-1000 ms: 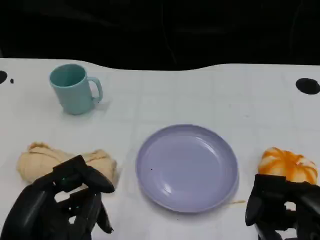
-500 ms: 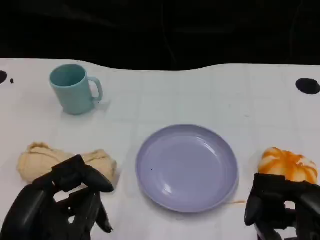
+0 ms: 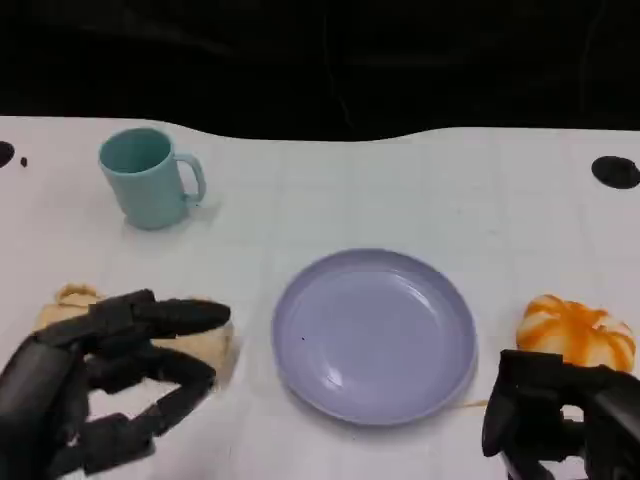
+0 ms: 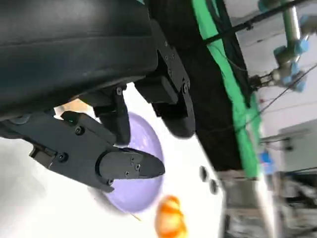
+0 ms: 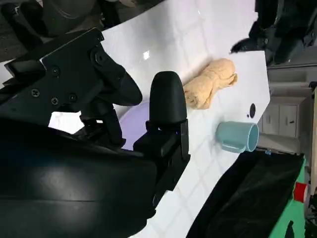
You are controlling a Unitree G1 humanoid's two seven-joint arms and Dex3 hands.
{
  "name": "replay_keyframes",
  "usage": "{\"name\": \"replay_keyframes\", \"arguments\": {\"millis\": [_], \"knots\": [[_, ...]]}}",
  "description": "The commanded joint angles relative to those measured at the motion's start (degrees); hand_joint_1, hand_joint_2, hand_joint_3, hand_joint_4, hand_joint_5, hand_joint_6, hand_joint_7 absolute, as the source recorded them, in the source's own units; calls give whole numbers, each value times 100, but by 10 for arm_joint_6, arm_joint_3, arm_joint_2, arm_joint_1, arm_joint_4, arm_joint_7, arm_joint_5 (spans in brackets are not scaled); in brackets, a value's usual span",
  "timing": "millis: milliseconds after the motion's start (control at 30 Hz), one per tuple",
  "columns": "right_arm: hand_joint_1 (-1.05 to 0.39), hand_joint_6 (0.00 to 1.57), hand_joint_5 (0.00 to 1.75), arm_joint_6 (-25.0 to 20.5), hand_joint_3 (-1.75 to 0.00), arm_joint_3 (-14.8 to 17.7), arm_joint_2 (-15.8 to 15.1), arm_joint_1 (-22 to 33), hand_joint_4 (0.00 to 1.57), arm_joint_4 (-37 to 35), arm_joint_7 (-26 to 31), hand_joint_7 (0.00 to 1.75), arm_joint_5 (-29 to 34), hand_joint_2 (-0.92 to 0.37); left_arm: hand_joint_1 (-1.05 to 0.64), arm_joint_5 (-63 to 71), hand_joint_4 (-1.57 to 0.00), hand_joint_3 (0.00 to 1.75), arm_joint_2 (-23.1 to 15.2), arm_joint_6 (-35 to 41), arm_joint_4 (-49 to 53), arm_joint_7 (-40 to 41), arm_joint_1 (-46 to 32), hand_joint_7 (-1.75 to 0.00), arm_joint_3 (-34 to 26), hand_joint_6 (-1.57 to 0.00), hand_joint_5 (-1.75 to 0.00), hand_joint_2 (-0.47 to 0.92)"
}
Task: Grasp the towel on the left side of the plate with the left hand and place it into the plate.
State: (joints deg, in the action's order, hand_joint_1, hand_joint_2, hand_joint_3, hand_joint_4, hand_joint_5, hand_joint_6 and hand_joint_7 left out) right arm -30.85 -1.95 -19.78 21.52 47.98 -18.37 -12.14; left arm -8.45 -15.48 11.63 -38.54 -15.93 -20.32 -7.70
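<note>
A tan crumpled towel (image 3: 216,344) lies on the white table left of the empty lavender plate (image 3: 375,335). My left hand (image 3: 100,385) hovers over the towel's near side with its fingers (image 3: 170,318) stretched out and spread, covering the towel's middle and holding nothing. In the left wrist view the fingers (image 4: 119,166) point toward the plate (image 4: 143,186). My right hand (image 3: 555,420) stays low at the front right, empty, beside the plate. The right wrist view shows the towel (image 5: 210,82) lying free on the table.
A teal mug (image 3: 150,178) stands at the back left, also seen as the mug (image 5: 237,136) in the right wrist view. An orange-and-white rounded object (image 3: 578,330) sits right of the plate, just beyond my right hand. The table's far edge meets a dark backdrop.
My left hand has turned and unfolded: its curled fingers are now stretched and spread over the towel. The towel, the plate and my right hand have stayed put.
</note>
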Motion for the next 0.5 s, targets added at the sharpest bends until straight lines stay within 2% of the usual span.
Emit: {"name": "replay_keyframes", "arguments": {"millis": [33,167,267,367,500], "knots": [[-6,63,175,4,-120,3,-6,2,71,4,1,154,2,-53,-43,86,-40,17,-67,24,-19,-3,28,-4,1,-55,-50,92],[-6,63,175,5,-120,6,-7,4,71,4,-2,153,0,-53,-47,194,-26,11,-132,35,-13,-17,60,0,34,-40,-38,92],[-6,63,175,0,-120,8,-5,5,71,5,-2,153,-5,-54,-55,318,-24,8,-171,27,6,-11,90,0,77,-34,-34,92],[-6,63,175,-4,-120,8,-5,6,71,8,0,153,-7,-54,-59,418,-23,6,-190,17,34,-11,120,0,119,-31,-31,92],[-6,63,175,-1,-120,5,-5,9,71,10,1,153,-3,-53,-60,507,-21,4,-190,34,72,-36,160,0,164,-27,-29,91]]}}
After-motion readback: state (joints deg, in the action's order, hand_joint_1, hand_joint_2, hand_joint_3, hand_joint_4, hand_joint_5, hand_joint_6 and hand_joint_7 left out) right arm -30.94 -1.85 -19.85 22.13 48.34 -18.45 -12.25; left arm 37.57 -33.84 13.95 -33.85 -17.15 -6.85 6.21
